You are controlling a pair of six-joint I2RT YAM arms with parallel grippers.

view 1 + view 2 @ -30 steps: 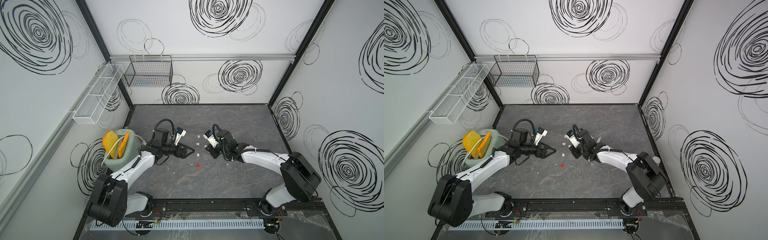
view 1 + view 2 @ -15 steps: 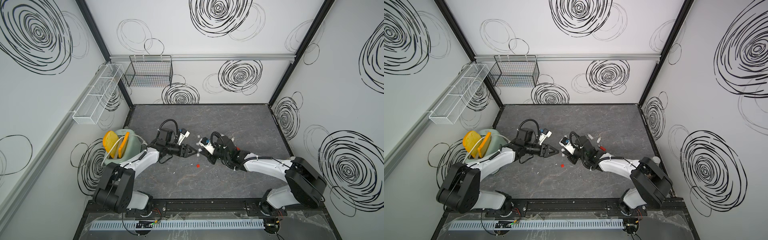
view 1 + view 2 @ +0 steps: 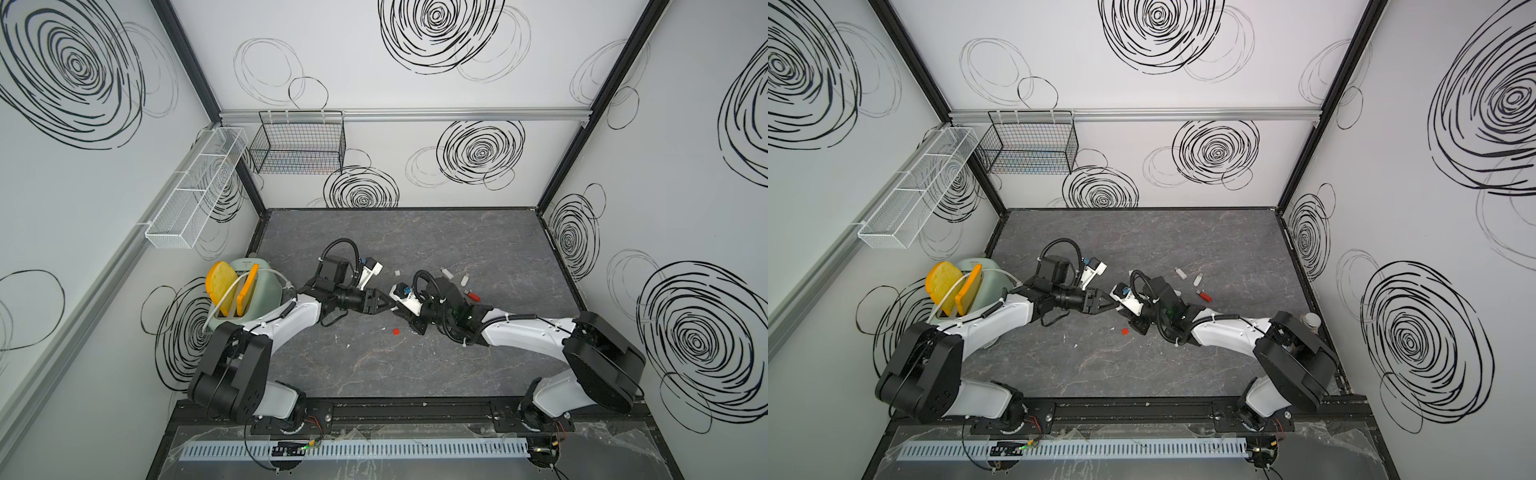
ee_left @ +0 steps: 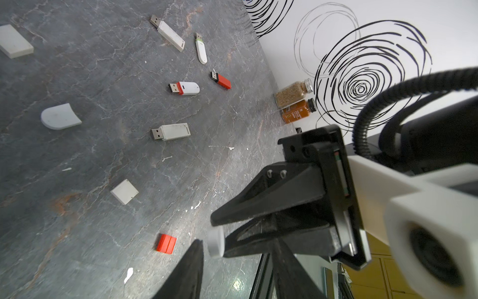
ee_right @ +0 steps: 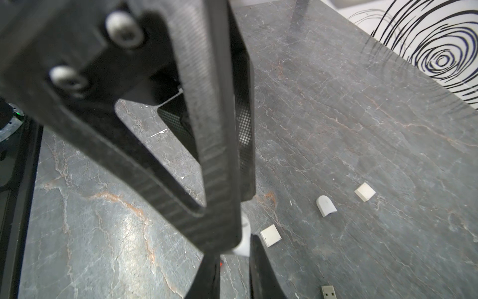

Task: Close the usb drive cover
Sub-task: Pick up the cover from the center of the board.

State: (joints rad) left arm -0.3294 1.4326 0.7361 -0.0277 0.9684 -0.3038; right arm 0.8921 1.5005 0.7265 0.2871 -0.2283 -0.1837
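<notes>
Left gripper [image 3: 390,308] reached right gripper [image 3: 400,312]; jar label [image 4: 297,114] illegible.

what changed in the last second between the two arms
Both arms swung inward until the left gripper and right gripper meet tip to tip. The left jaws narrowed from wide open toward the white piece that the right jaws stayed shut on. The red cap and the toaster did not move.

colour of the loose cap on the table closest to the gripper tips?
Red cap; clearest in the left wrist view.
</notes>
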